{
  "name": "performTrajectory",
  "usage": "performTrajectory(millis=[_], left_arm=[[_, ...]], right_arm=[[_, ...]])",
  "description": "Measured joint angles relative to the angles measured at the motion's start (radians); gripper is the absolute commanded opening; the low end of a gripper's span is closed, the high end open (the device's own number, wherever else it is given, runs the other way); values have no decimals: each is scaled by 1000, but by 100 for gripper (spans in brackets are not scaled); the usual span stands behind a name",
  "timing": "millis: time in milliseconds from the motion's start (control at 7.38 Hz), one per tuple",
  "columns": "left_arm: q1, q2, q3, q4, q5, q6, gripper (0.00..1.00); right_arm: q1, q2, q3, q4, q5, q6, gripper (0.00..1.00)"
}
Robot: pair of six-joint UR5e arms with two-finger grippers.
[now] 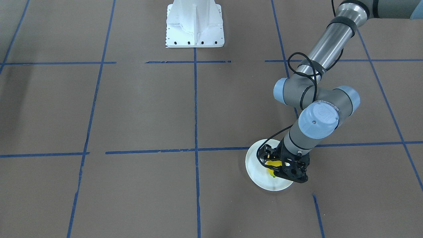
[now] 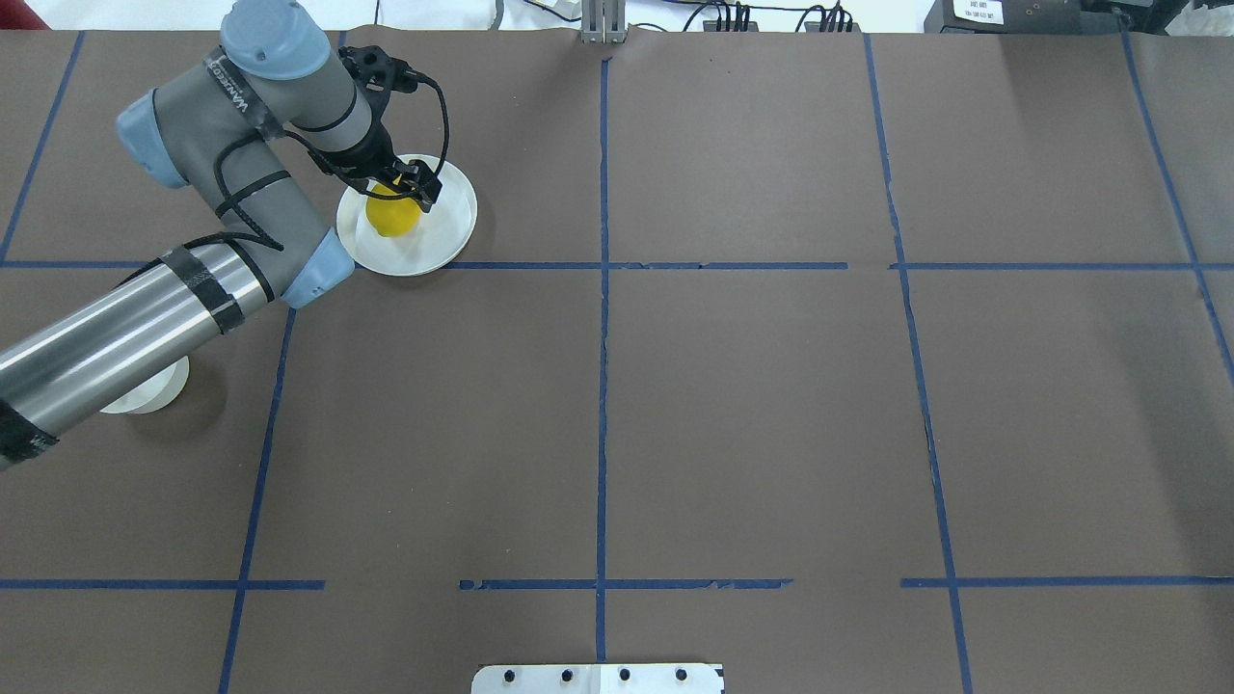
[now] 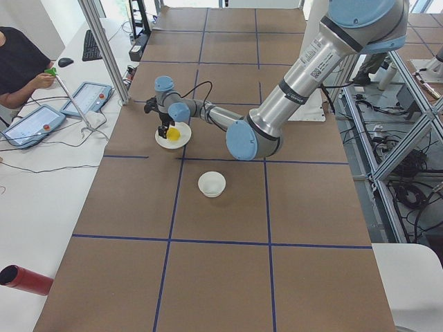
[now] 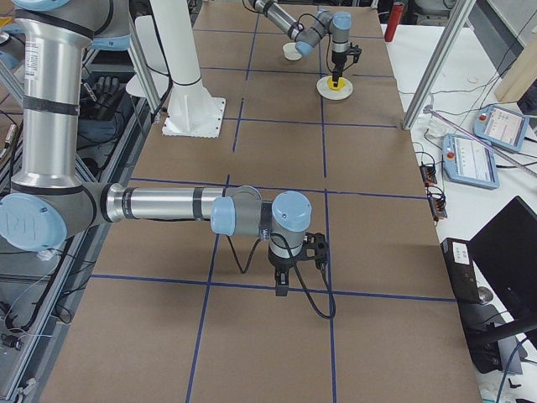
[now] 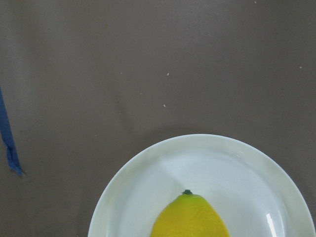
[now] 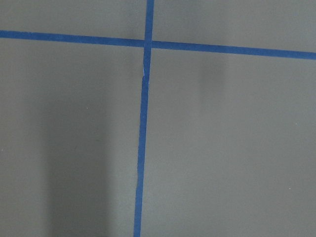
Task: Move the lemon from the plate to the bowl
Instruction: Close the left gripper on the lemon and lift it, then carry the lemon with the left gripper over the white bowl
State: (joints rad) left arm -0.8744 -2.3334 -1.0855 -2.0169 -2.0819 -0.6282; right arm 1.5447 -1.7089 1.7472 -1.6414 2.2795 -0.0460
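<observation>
Because the lemon lies on the plate, well apart from the bowl, the left gripper hangs right over it, jaws seemingly astride for a pinch, though whether they already grip I cannot tell.

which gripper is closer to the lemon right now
Left. The left gripper is down right at the lemon on the plate. The right gripper hangs over the table far off, toward its other end.
</observation>
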Motion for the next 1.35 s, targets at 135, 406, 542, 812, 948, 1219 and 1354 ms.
performTrajectory(millis=[135,406,542,812,948,1219,1354], left_arm=[[4,0,5,-2,0,-1,92],[6,4,9,-3,0,1,71],[6,6,10,-3,0,2,49],[6,7,8,0,0,2,0],[-1,8,0,5,-1,-1,0],[-34,63,-145,100,-4,-18,0],[-43,156,-299,167,-1,-21,0]], right_arm=[[0,0,0,0,0,0,100],[0,0,0,0,0,0,100],[0,0,0,0,0,0,100],[0,0,0,0,0,0,100],[0,0,0,0,0,0,100],[0,0,0,0,0,0,100],[0,0,0,0,0,0,100]])
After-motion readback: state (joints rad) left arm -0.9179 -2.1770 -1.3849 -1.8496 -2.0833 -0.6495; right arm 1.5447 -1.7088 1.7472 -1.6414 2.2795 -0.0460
